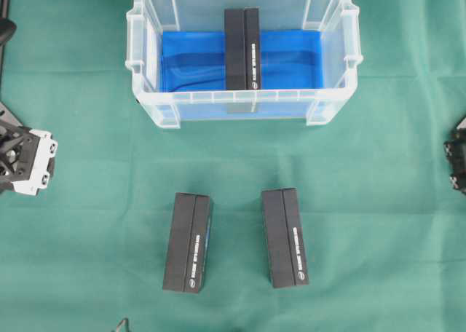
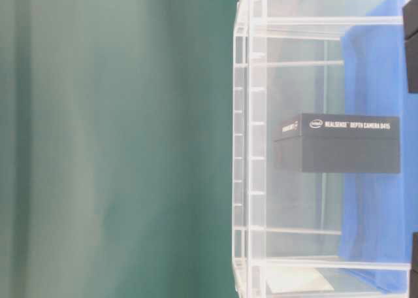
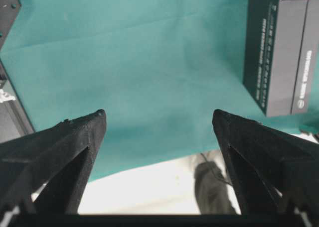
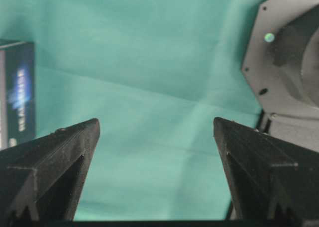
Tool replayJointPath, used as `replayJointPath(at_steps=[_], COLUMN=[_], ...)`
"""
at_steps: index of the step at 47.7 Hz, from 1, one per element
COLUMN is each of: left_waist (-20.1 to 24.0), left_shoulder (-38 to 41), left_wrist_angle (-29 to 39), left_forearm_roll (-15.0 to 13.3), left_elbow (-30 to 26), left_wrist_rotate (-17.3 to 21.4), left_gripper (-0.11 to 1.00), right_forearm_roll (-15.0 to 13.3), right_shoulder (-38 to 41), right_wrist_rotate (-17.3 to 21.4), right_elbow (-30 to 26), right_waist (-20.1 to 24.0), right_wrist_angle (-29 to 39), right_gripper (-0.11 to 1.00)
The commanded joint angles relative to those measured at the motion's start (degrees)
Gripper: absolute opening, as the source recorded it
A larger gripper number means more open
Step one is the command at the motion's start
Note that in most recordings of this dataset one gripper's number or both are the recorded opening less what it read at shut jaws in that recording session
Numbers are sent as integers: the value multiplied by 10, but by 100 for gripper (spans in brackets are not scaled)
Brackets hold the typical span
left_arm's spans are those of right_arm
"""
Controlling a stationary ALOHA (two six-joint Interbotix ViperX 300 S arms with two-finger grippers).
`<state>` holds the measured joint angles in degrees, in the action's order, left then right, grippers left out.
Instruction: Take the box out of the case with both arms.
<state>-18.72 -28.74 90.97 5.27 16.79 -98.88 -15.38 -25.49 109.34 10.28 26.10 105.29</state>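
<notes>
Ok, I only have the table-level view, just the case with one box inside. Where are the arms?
Observer: Away from the case. The left arm and right arm sit at the overhead view's side edges.
Operator: Grippers open?
Observer: Yes. The left gripper and right gripper are both wide open, holding nothing.
Operator: Any other boxes?
Observer: Two lie apart on the cloth outside the case: left box, right box.

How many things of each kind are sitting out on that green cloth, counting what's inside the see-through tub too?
Black boxes: 3, one in the case, two on the cloth
Clear plastic case: 1
Blue sheet lining it: 1
Total: 5
</notes>
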Motion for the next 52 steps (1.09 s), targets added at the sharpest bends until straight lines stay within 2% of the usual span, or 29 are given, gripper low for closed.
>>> replayJointPath(at_steps=[1,14,19,24,32,45,52], left_waist=[-4,4,20,47,104,218,265], left_shoulder=[0,11,11,11,11,16,24], left_wrist_angle=[-2,-2,-2,-2,-2,-5,-19], left_forearm_roll=[1,2,2,3,3,3,3], left_elbow=[-7,-12,-12,-12,-11,-9,-13], left_wrist_rotate=[-3,1,9,36,91,207,265], left_gripper=[91,91,91,91,91,91,91], right_forearm_roll=[1,1,-1,-1,-1,-1,2], right_shoulder=[-7,-8,-11,-20,-44,-56,-54], right_wrist_rotate=[1,-3,-9,-21,-86,-258,-324], right_elbow=[-1,1,4,13,36,67,69], right_waist=[3,3,-11,-36,-107,-272,-344], right_wrist_angle=[-4,-4,-3,-4,-10,-57,-86], right_gripper=[91,90,90,90,90,90,90])
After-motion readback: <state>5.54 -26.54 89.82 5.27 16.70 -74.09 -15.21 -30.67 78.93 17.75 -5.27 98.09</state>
